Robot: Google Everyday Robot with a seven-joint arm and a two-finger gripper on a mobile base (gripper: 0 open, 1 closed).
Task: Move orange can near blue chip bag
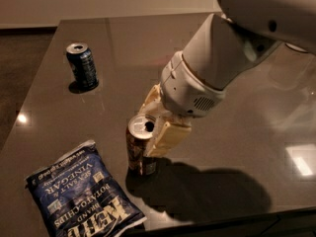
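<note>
The orange can (139,149) stands upright near the table's front, its silver top showing. My gripper (157,122) comes down from the upper right and is opening around the orange can, its pale fingers (169,136) on either side of the can's upper part. The blue chip bag (81,194) lies flat at the front left, with white lettering, a short gap to the left of the can.
A dark blue can (82,65) stands upright at the back left of the dark glossy table (237,147). The table's front edge runs just below the bag and the can. My arm covers the upper right of the view.
</note>
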